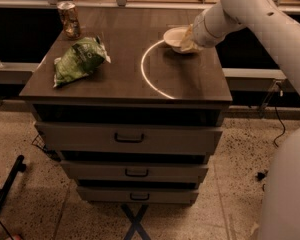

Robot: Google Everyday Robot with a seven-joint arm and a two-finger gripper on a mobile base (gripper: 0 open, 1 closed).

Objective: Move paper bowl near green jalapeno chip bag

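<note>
Dark-topped table [190,86] over three drawers, dim room behind. Claw [188,43] down at the far right of the top, right up against the paper bowl [173,35] just to its left; now shut, pinching the rim. Green jalapeno chip bag [80,59] well off to the claw's left and nearer the front, drink can [69,19] farther left at the back. Bowl-wise, probably featherlight and flimsy, easy to crush or flick away, so best bet: gentle pinch on the wide flat rim.
</note>
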